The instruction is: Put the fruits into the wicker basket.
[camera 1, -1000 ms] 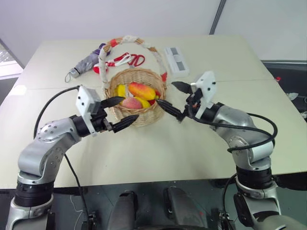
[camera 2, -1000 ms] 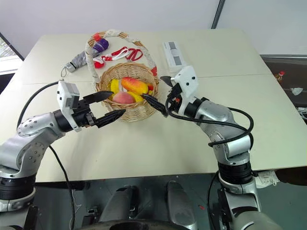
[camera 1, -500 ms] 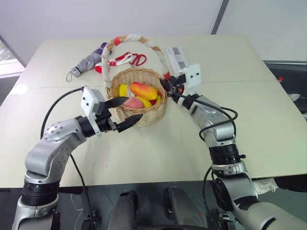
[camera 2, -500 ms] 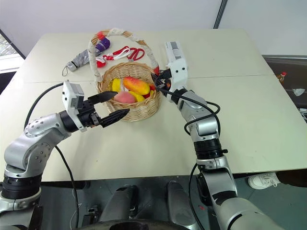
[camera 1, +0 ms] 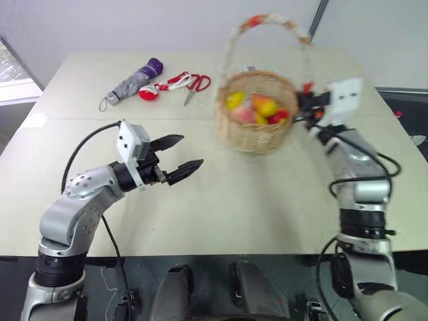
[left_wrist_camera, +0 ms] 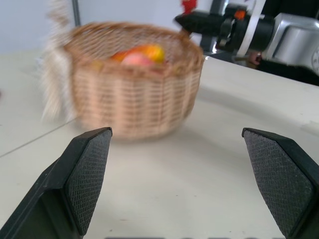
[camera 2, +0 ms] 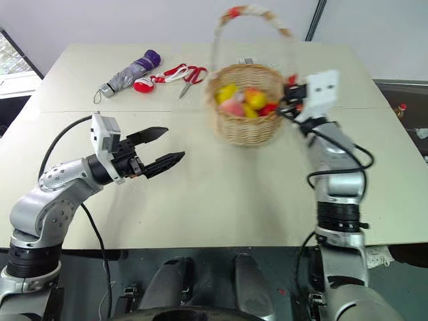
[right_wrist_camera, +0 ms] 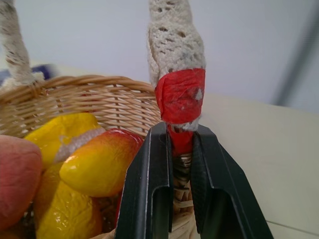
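Holding the fruits heaped inside it, the wicker basket is being moved by the right gripper, just right of the table's centre, so the loading looks complete in these frames. The right gripper is clamped on the foot of the basket's cloth-wrapped handle, just above the rim, a hold that lets the arm move the basket rather than reach for more fruit. The left gripper hovers over bare tabletop, well apart from the basket, its fingers spread and carrying nothing. A folded umbrella and red-handled scissors lie at the far left of the table, obstructing neither arm.
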Action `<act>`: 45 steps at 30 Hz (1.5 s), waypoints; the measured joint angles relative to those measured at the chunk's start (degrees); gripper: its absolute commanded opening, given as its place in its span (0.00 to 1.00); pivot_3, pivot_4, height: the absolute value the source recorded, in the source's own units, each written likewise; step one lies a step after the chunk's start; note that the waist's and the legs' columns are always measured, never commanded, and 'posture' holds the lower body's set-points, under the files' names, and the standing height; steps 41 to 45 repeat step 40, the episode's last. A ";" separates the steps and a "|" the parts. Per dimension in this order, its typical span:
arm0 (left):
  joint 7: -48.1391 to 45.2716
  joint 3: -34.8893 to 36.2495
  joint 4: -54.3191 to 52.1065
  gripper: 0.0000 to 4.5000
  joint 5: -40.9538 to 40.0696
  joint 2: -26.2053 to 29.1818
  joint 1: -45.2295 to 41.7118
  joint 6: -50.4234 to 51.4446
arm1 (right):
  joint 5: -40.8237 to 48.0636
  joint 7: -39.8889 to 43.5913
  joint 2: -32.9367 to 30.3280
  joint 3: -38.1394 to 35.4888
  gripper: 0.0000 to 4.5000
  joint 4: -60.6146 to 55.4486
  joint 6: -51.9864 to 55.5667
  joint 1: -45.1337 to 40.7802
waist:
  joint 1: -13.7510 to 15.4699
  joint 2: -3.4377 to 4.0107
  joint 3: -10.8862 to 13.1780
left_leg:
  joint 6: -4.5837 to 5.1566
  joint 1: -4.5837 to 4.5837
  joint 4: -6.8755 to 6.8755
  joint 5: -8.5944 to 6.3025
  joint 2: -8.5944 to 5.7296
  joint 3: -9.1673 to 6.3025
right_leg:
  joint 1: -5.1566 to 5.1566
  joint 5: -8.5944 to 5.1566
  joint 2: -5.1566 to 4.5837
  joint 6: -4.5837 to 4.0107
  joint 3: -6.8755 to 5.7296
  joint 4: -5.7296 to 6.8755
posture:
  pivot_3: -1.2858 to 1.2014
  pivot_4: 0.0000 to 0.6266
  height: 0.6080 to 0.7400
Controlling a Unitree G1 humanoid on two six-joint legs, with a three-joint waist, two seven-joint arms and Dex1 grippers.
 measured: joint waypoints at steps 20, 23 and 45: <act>-1.47 -2.09 6.70 1.00 2.79 -0.57 -3.47 -3.45 | -1.77 -6.22 -8.87 -10.94 0.73 4.52 -6.52 9.09 | -1.11 0.13 -0.01 | 0.01 0.07 0.00 0.01 0.13 0.07 | 0.01 0.00 0.30 -0.01 0.21 0.05 | 0.52 0.24 1.00; -0.57 -0.05 8.74 1.00 4.50 0.78 -1.23 -4.54 | 2.60 -0.43 -10.96 -13.14 0.73 -1.67 -3.80 15.46 | -1.22 0.13 -0.02 | 0.01 0.11 0.00 0.01 0.15 0.07 | 0.03 -0.01 0.31 0.00 0.22 0.05 | 0.52 0.24 1.00; 5.08 5.38 15.02 1.00 11.43 0.79 11.43 -11.89 | 5.88 19.87 -4.88 12.86 0.73 -9.70 -4.41 20.58 | -1.07 0.09 -0.02 | 0.00 0.76 -0.11 -0.01 0.28 0.14 | 0.52 -0.02 0.47 -0.03 0.52 0.01 | 0.52 0.24 1.00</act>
